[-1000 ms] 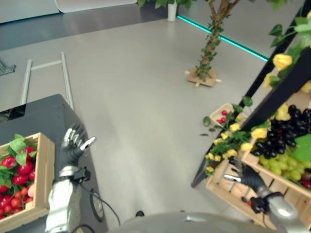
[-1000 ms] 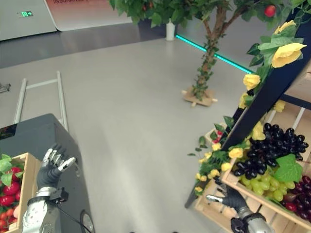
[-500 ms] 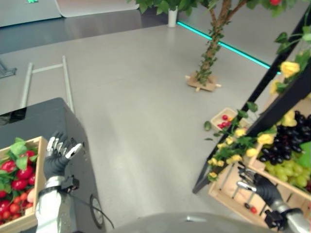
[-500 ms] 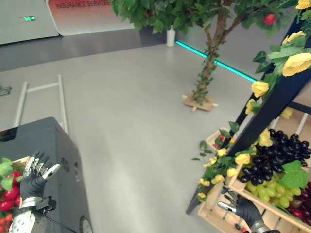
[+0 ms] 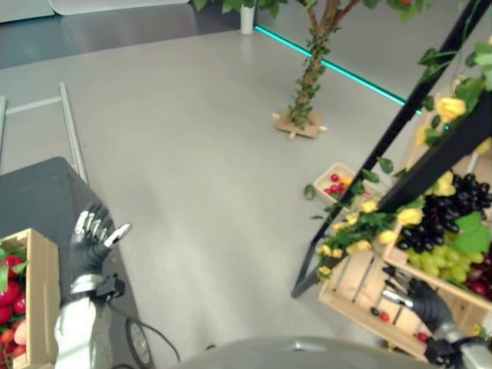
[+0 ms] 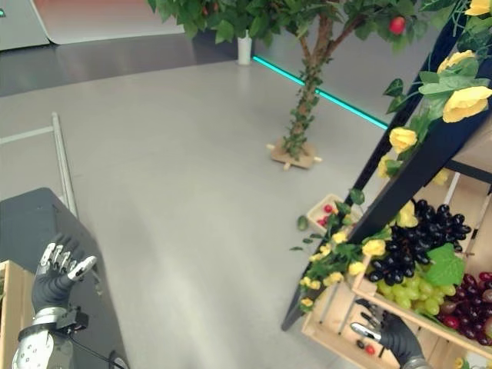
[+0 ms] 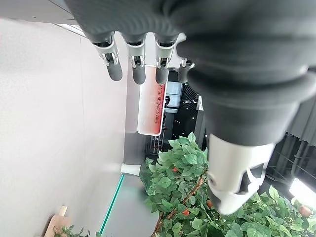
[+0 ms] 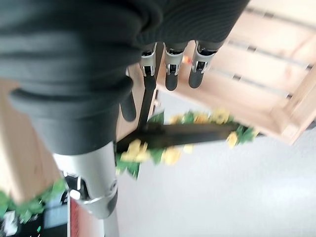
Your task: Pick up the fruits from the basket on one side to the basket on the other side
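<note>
The left hand [image 5: 91, 244] is held up at lower left, fingers spread and empty, beside a wooden basket [image 5: 42, 296] of red fruits [image 5: 8, 290] at the frame's left edge. At lower right, the right hand [image 5: 423, 299] — fingers relaxed, nothing grasped — is seen before the wooden crate [image 5: 361, 296] under the grapes [image 5: 438, 223].

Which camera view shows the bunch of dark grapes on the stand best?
The right eye view shows the dark grapes best: the whole bunch is visible above the green grapes. In the left eye view the bunch sits at the picture's edge. The wrist views give no clear sight of it.
</note>
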Controlling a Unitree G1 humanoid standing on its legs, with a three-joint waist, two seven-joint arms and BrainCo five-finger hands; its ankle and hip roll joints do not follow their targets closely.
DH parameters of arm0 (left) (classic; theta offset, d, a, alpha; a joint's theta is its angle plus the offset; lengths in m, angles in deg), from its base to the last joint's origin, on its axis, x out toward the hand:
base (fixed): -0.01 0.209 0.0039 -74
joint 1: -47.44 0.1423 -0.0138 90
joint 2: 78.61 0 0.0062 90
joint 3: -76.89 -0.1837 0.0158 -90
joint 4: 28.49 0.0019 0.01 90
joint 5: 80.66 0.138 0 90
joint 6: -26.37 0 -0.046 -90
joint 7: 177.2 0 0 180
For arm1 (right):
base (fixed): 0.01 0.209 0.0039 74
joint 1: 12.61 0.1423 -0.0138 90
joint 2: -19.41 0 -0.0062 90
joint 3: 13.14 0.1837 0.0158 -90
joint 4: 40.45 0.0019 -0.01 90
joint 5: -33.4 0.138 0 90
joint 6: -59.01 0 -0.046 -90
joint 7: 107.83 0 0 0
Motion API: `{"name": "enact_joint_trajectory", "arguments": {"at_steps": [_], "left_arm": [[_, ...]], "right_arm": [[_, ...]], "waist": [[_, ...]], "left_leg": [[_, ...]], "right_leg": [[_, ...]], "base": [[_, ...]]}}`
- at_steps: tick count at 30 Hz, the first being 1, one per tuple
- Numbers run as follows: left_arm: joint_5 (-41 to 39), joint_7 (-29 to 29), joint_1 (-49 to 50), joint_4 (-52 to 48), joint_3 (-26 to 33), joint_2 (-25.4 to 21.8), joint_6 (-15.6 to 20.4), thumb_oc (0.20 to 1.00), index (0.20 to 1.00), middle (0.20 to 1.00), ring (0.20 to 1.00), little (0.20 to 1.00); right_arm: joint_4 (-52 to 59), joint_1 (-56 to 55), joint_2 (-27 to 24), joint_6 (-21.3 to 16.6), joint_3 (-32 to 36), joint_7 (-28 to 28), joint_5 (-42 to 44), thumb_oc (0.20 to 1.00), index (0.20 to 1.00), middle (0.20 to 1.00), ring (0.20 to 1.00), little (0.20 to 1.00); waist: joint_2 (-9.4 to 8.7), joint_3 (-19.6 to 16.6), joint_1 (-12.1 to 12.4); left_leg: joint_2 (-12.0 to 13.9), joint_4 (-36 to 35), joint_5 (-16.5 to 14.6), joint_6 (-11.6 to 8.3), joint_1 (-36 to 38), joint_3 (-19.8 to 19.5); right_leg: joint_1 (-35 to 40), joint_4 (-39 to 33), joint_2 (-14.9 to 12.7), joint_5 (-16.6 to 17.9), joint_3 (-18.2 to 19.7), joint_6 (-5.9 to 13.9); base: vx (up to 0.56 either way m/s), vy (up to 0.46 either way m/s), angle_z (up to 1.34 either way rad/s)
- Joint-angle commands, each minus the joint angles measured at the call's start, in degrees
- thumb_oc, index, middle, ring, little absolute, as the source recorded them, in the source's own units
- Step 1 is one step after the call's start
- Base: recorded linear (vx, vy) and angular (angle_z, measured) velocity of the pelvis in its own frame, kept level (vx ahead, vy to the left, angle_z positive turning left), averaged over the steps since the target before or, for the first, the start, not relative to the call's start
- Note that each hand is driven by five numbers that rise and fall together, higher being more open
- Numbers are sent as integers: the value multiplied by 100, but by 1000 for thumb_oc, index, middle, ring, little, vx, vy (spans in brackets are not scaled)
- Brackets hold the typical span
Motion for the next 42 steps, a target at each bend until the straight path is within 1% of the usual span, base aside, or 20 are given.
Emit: {"name": "enact_joint_trajectory", "arguments": {"at_steps": [1,3,7,12,13,18,19,22,23,25,28,29,30,33,35,39,42], "left_arm": [[40,65,-124,-245,302,-347,278,1000,1000,1000,1000,1000],[24,58,-182,-214,217,-361,285,1000,1000,1000,1000,1000],[33,40,-303,-198,122,-393,297,1000,1000,1000,1000,1000],[114,32,-396,-213,33,-384,315,1000,1000,1000,1000,1000],[115,33,-397,-211,30,-382,317,1000,1000,1000,1000,1000],[161,43,-465,-248,-38,-434,323,1000,1000,1000,1000,1000],[195,27,-468,-259,-53,-453,328,1000,1000,1000,1000,1000],[190,27,-477,-257,-96,-454,334,1000,1000,1000,1000,1000],[187,62,-463,-288,-128,-456,325,1000,1000,1000,1000,1000],[204,77,-468,-304,-129,-473,319,1000,1000,1000,1000,1000],[184,95,-497,-303,-183,-508,318,1000,1000,1000,1000,1000],[145,100,-533,-281,-248,-513,314,1000,1000,1000,1000,1000],[144,99,-536,-278,-247,-514,316,1000,1000,1000,1000,1000],[140,125,-592,-281,-336,-531,285,1000,1000,1000,1000,1000],[125,141,-599,-274,-366,-534,280,1000,1000,1000,1000,1000],[110,105,-745,-220,-532,-555,276,1000,1000,1000,1000,1000],[101,103,-816,-222,-664,-566,257,1000,1000,1000,1000,1000]], "right_arm": [[-77,299,-146,-316,361,-230,167,1000,1000,1000,1000,1000],[-168,351,-118,-336,449,-323,235,1000,1000,1000,1000,1000],[-120,311,-58,-320,524,-313,252,1000,1000,1000,1000,1000],[-91,288,-21,-282,646,-286,274,1000,1000,1000,1000,1000],[-85,284,-21,-278,650,-286,274,1000,1000,1000,1000,1000],[-72,198,-12,-241,790,-250,340,1000,1000,1000,1000,1000],[-131,163,-9,-209,756,-217,313,1000,1000,1000,1000,1000],[-424,156,-32,-182,641,-211,269,1000,1000,1000,1000,1000],[-735,72,-124,-179,537,-226,-32,1000,1000,1000,1000,1000],[-859,78,-138,-142,488,-203,-95,1000,1000,1000,1000,1000],[-1402,56,-227,-140,432,-249,-269,1000,1000,1000,1000,1000],[-1879,95,-245,-152,324,-353,-407,1000,1000,1000,1000,1000],[-1905,111,-249,-168,315,-356,-408,1000,1000,1000,1000,1000],[-2689,351,-266,-213,61,-593,-745,1000,1000,1000,1000,1000],[-2952,411,-246,-207,-7,-628,-808,1000,1000,1000,1000,1000],[-3801,757,-217,-300,-373,-846,-960,1000,1000,1000,1000,1000],[-4156,1173,-172,-337,-752,-1013,-1048,1000,1000,1000,1000,1000]], "waist": [[-131,-118,-233],[-104,-135,-312],[-40,-149,-477],[70,-150,-693],[73,-151,-684],[169,-140,-885],[208,-128,-958],[237,-102,-986],[270,-70,-1023],[275,-78,-1039],[305,-39,-1064],[331,-27,-1062],[331,-28,-1065],[377,0,-1046],[401,5,-1028],[442,15,-941],[487,19,-829]], "left_leg": [[-242,212,-437,83,-126,180],[-237,214,-453,91,-100,235],[-213,239,-494,107,-45,365],[-175,321,-569,128,10,643],[-172,324,-572,127,10,651],[-171,376,-611,137,26,816],[-167,387,-624,145,37,895],[-161,407,-648,154,72,1023],[-169,414,-693,161,126,1058],[-172,409,-665,160,96,1089],[-188,412,-673,165,96,1101],[-201,416,-671,165,81,1083],[-201,417,-671,166,76,1082],[-228,400,-672,174,79,1027],[-243,396,-677,178,92,1006],[-285,392,-683,195,90,934],[-315,389,-681,205,94,859]], "right_leg": [[427,-307,-58,6,268,499],[408,-309,-43,21,341,506],[375,-301,-17,39,508,512],[291,-305,29,55,847,517],[288,-304,31,56,855,516],[213,-298,63,97,1071,525],[189,-298,73,97,1169,531],[156,-299,82,124,1314,548],[173,-280,76,101,1361,563],[132,-287,75,135,1399,557],[123,-250,57,129,1420,565],[109,-223,36,130,1413,560],[104,-222,36,130,1412,560],[133,-237,13,108,1384,565],[157,-248,-7,107,1351,569],[196,-253,-48,99,1279,581],[252,-264,-75,72,1193,591]], "base": [[2,-5,-10],[3,-1,-4],[-1,-3,-19],[-7,2,-39],[-13,1,-42],[-14,10,-26],[-13,13,-20],[-11,19,-35],[-9,17,-31],[-14,11,-17],[-20,14,-17],[-5,13,-12],[-6,9,-8],[0,0,0],[0,0,0],[8,5,6],[18,1,19]]}}
